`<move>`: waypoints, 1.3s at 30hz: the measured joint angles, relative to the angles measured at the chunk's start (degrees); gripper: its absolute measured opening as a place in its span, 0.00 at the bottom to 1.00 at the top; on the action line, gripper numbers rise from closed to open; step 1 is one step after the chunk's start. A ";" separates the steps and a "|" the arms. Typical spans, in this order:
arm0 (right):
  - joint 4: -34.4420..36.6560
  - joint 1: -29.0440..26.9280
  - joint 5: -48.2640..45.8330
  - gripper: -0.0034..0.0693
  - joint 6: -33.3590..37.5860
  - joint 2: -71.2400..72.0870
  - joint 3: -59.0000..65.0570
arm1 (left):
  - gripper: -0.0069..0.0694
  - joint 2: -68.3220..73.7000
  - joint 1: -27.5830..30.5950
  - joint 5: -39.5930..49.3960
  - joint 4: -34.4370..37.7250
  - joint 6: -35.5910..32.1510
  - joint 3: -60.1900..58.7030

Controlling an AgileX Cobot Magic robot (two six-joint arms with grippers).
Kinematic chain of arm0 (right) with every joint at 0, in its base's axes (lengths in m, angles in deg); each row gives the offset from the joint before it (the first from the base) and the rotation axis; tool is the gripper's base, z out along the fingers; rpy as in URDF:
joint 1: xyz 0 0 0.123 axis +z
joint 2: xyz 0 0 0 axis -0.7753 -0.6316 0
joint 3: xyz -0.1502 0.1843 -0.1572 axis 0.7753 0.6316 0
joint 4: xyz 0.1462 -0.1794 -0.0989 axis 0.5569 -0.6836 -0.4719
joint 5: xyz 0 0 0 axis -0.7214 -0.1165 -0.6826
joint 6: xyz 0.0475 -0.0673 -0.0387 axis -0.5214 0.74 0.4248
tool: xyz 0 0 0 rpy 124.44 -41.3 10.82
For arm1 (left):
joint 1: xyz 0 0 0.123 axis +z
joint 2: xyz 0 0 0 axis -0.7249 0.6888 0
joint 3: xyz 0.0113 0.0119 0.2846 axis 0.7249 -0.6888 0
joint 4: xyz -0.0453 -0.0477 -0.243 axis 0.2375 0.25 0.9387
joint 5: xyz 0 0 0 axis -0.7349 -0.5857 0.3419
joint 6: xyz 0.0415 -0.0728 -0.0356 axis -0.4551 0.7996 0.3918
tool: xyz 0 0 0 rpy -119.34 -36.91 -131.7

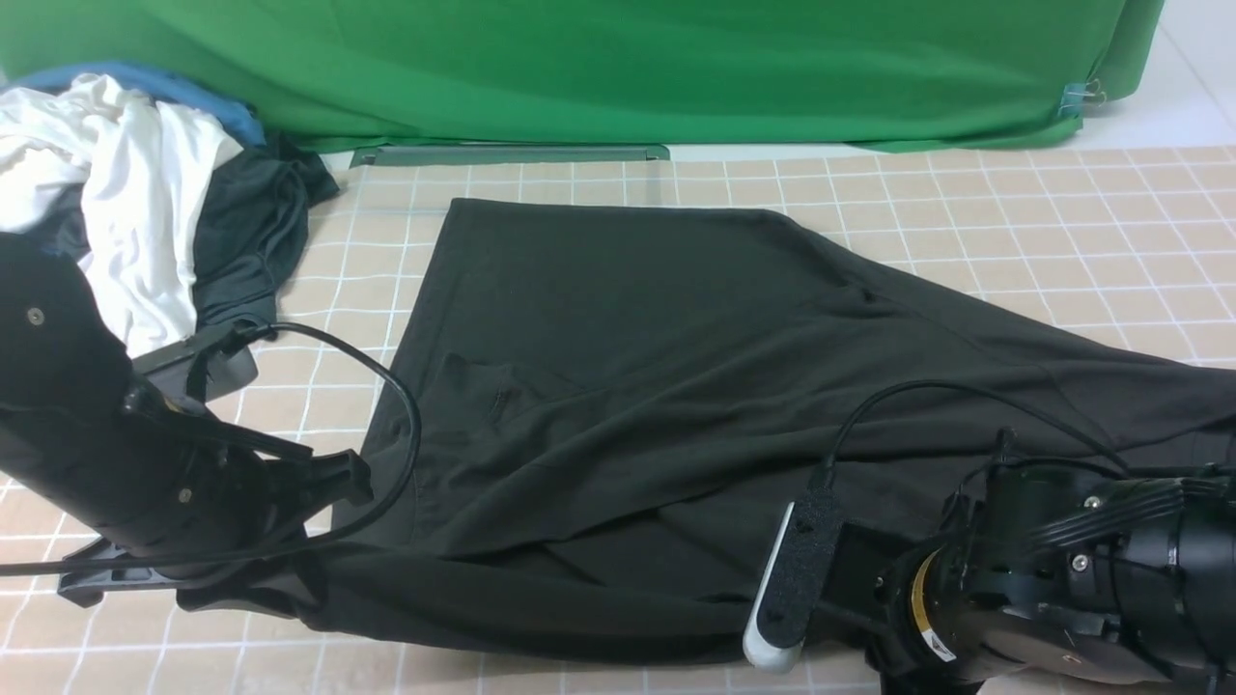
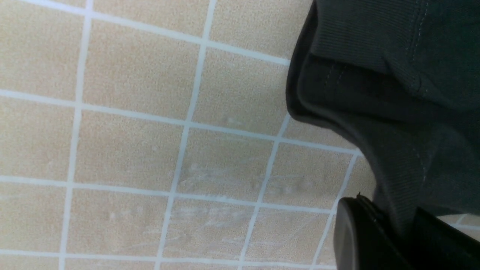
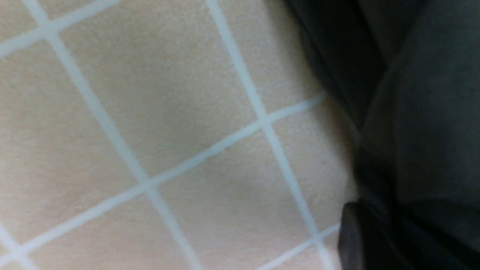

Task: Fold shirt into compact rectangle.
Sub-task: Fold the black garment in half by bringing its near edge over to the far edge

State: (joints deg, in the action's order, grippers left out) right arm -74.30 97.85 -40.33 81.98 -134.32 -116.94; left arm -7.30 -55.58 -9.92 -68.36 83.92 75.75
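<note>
The black shirt [image 1: 628,386] lies spread across the checked table cover, its near edge bunched and folded over. At the near left corner my left gripper [image 2: 403,232] is shut on a ribbed, stitched edge of the shirt [image 2: 393,93], well above the cover. At the near right, dark cloth of the shirt [image 3: 431,112] runs down between the jaws of my right gripper [image 3: 393,240], which looks shut on it; this view is blurred. In the front view the right fingers are hidden behind the gripper's own body.
A pile of clothes sits at the far left: a white garment [image 1: 126,183], a dark grey one [image 1: 251,232] and a blue one [image 1: 193,92]. A green backdrop [image 1: 579,68] and a metal bar [image 1: 507,154] close off the back. Bare checked cover [image 1: 1062,222] lies at the far right.
</note>
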 joint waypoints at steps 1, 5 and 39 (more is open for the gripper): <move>0.64 0.00 -1.85 0.12 -0.15 0.52 -0.39 | 0.13 0.00 0.00 0.06 0.00 0.00 0.00; 4.57 0.00 -7.65 0.12 0.90 4.19 -0.98 | 0.13 0.00 0.00 1.44 0.00 -0.08 0.00; 15.61 -27.62 -3.92 0.12 11.79 -4.43 -23.53 | 0.13 22.78 0.00 2.11 1.79 1.29 36.95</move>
State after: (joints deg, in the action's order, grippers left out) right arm -58.69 70.23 -44.25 93.77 -138.75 -140.47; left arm 15.48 -55.58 -7.81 -66.57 85.21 112.70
